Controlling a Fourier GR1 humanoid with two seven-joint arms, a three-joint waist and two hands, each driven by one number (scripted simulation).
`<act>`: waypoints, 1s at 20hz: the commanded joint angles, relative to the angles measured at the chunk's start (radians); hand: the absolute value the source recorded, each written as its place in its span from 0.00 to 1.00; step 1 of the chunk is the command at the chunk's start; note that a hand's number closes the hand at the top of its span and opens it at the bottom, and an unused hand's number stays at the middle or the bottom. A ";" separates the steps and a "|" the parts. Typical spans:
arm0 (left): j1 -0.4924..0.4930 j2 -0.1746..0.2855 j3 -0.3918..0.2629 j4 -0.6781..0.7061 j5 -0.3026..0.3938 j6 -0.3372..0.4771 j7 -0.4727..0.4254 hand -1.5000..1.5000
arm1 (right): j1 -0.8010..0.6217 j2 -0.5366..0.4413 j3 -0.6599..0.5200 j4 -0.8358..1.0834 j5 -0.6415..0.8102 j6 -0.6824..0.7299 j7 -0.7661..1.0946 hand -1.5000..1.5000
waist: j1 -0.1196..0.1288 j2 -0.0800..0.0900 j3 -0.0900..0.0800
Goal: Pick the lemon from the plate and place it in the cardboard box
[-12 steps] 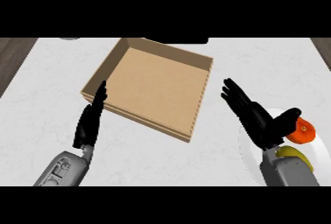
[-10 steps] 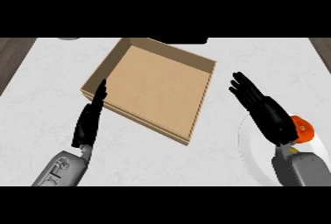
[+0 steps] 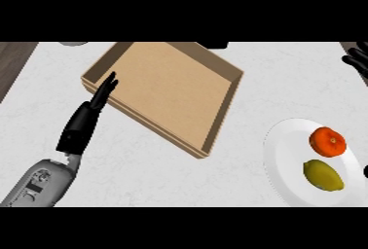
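Lemon (image 3: 324, 175) on plate (image 3: 286, 146) beside orange (image 3: 328, 141) | left hand (image 3: 84, 121) fingers straight, empty, by cardboard box (image 3: 167, 92) | right hand (image 3: 357, 63): cannot tell

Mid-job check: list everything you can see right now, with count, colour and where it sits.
cardboard box: one, brown, open top, upper middle of the counter
plate: one, white, lower right, cut by the view's right edge
lemon: one, yellow, on the plate, near side
orange fruit: one, orange, on the plate, just beyond the lemon
counter: one, white, speckled
grey object: one, top left edge, too cut off to identify
black object: one, top edge behind the box, cut off
left hand: one, black on a grey forearm, fingers straight, by the box's left wall
right hand: one, black, upper right edge, mostly out of view
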 commanded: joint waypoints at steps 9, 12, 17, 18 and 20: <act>0.041 0.076 0.039 -0.049 0.050 -0.116 -0.074 0.50 | 0.090 -0.268 -0.088 -0.021 0.372 0.207 -0.600 0.00 | 0.022 0.009 0.003; 0.042 0.073 0.046 -0.026 0.049 -0.120 -0.093 0.50 | 0.109 -0.364 -0.014 -0.128 0.510 0.125 -0.614 0.00 | 0.017 0.009 -0.001; 0.035 0.055 0.040 -0.029 0.039 -0.111 -0.072 0.50 | 0.215 -0.473 0.085 -0.215 0.697 -0.032 -0.756 0.00 | -0.007 0.003 -0.001; 0.053 0.093 0.066 -0.060 0.056 -0.133 -0.074 0.50 | 0.251 -0.475 0.119 -0.245 0.733 -0.071 -0.747 0.00 | 0.002 -0.001 -0.002; 0.041 0.071 0.041 -0.081 0.044 -0.121 -0.021 0.50 | 0.297 -0.498 0.150 -0.238 0.844 -0.187 -0.793 0.00 | 0.001 -0.001 -0.001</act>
